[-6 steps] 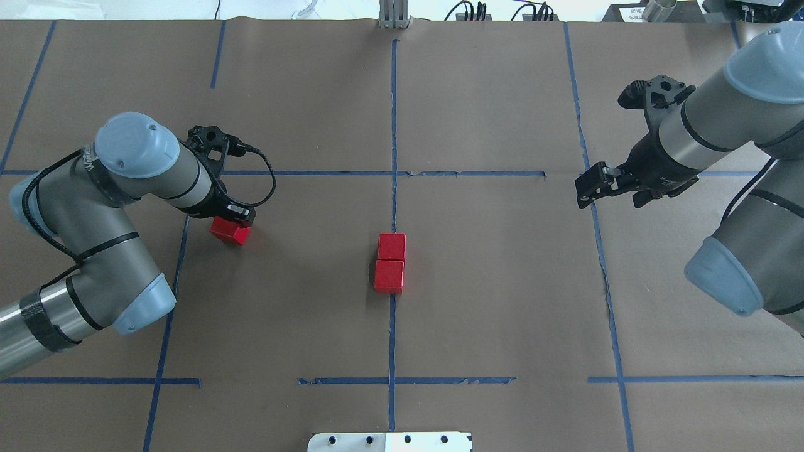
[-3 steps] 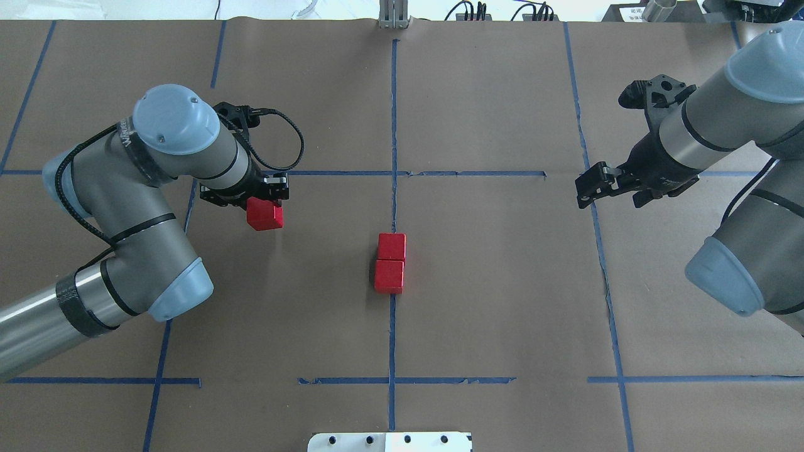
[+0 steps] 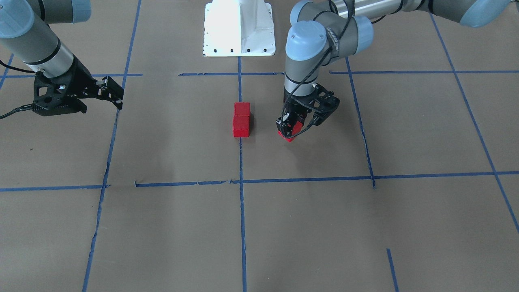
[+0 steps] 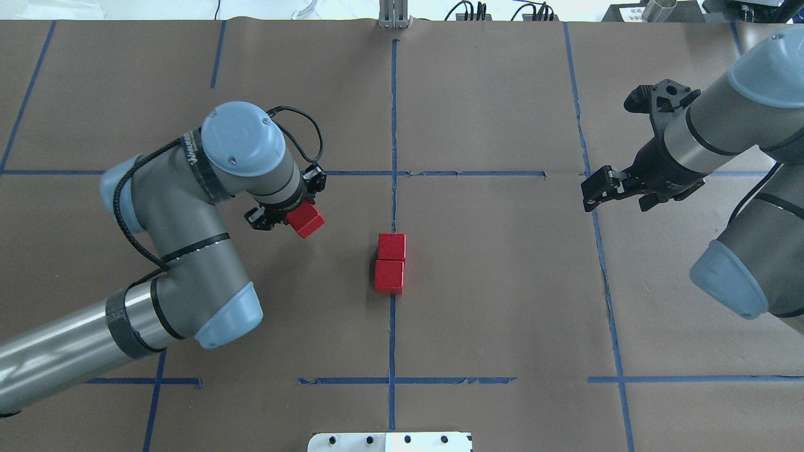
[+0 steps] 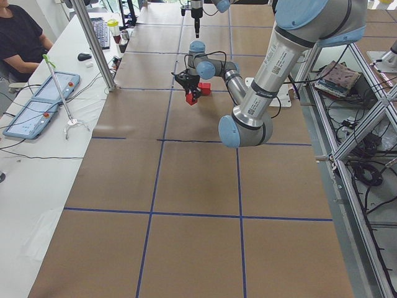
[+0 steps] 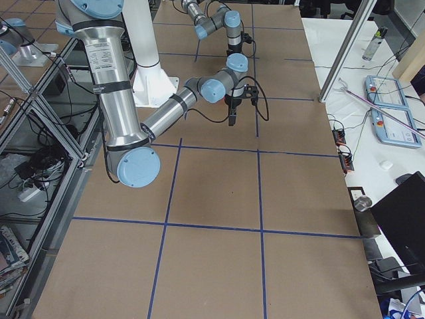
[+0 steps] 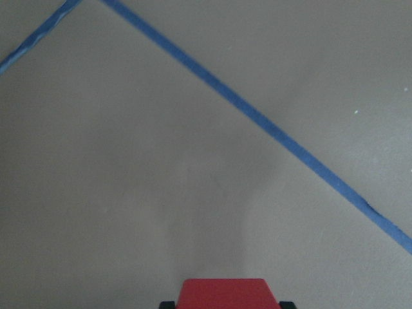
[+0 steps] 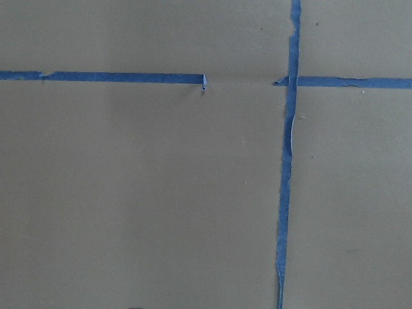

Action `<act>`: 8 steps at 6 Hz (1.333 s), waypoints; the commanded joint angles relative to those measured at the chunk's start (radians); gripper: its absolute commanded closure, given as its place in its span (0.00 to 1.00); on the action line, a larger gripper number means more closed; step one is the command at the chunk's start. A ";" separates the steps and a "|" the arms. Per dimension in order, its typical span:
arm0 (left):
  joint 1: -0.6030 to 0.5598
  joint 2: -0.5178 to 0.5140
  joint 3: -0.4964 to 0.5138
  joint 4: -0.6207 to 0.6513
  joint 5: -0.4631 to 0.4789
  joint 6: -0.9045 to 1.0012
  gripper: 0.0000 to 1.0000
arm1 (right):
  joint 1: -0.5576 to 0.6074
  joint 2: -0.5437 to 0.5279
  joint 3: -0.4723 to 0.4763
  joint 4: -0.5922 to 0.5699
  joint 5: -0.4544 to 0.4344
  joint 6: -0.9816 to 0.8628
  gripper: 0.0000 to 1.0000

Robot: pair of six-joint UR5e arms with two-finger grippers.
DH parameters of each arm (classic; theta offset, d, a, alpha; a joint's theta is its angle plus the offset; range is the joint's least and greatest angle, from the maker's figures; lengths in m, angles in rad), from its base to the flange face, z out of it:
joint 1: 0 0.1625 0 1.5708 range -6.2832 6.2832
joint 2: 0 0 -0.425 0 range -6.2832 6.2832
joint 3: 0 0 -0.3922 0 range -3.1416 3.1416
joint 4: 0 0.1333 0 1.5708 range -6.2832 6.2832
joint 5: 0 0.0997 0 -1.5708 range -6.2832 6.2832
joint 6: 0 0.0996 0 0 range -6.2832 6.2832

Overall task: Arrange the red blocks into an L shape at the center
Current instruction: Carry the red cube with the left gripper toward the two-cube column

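Two red blocks (image 4: 391,247) (image 4: 389,277) lie touching in a short column on the centre's vertical blue tape line (image 4: 392,339); they also show in the front view (image 3: 242,108) (image 3: 241,126). My left gripper (image 4: 303,220) is shut on the third red block (image 4: 306,220) and holds it above the paper, left of the pair and apart from it. The held block shows at the bottom edge of the left wrist view (image 7: 223,294) and in the front view (image 3: 288,136). My right gripper (image 4: 588,193) is open and empty, far to the right.
Brown paper (image 4: 502,282) with a blue tape grid covers the table. The white robot base plate (image 4: 389,442) sits at the near edge. An operator (image 5: 18,37) sits by a side table with tablets in the exterior left view.
My left arm has carried the red block to the right, towards the two centre blocks. The right gripper has shifted only slightly. The centre pair has not moved.
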 commanded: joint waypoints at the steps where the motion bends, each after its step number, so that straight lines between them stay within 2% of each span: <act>1: 0.030 -0.021 0.016 0.034 0.009 -0.366 1.00 | 0.000 -0.014 0.004 0.000 0.000 0.007 0.00; 2: 0.027 -0.041 0.024 0.036 0.006 -0.526 1.00 | 0.000 -0.016 0.004 0.000 -0.001 0.009 0.00; 4: 0.024 -0.071 0.062 0.019 -0.002 -0.653 1.00 | 0.000 -0.014 0.004 0.000 -0.001 0.011 0.00; 6: 0.024 -0.087 0.082 0.016 -0.038 -0.684 0.99 | -0.002 -0.014 0.004 0.000 -0.001 0.012 0.00; 8: 0.025 -0.142 0.175 -0.018 -0.040 -0.722 0.99 | -0.002 -0.014 0.002 0.000 -0.001 0.012 0.00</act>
